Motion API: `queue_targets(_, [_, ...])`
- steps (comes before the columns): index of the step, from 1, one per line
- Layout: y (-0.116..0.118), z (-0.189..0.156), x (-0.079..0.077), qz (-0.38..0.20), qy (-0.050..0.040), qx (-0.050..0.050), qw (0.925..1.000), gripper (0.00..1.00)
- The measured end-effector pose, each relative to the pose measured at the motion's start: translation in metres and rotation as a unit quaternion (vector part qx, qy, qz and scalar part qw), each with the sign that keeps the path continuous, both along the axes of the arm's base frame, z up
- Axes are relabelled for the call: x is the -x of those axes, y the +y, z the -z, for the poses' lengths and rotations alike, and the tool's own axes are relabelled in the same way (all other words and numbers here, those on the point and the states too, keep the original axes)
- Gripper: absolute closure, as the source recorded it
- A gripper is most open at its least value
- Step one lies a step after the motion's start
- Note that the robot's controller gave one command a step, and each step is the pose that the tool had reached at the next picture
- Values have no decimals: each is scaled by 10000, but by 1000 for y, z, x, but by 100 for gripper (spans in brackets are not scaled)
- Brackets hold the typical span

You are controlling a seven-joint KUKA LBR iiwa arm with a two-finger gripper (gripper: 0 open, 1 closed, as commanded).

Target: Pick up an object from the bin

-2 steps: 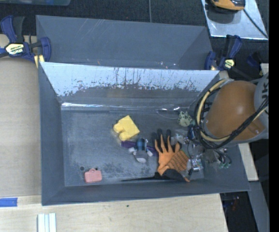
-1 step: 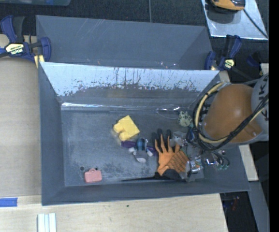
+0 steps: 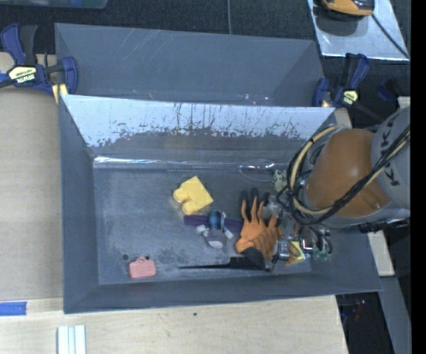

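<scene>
From my seat the bin [image 3: 80,198] reads like this. At the far left, a pink block [image 3: 142,268] lies alone near the front wall, with bare floor all round it and up to the back wall. Toward the middle sits a yellow block [image 3: 193,194], and just below it a purple piece [image 3: 196,220] and a small blue-and-white thing [image 3: 215,233]. A thin black stick [image 3: 209,265] runs along the front.

Right of these lies an orange hand-shaped toy [image 3: 255,233], close against the gripper [image 3: 283,251], which is low in the front right corner, hemmed in by the right and front walls. I cannot tell whether the gripper is open or closed, or whether it has hold of anything. Dark lettering on the arm's pale casing [image 3: 393,150] is cut off, so I can't read it.
</scene>
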State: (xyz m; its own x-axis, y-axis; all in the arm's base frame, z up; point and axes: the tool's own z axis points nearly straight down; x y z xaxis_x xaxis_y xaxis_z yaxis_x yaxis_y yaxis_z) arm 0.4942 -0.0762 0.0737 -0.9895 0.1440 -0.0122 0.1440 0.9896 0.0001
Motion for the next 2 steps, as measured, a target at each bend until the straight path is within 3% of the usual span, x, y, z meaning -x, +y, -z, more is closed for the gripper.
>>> queue_targets(1, [-3,-6,5,-1482,24,11,9889,100])
queue_targets(2, [-3,-6,5,-1485,23,11,9889,100])
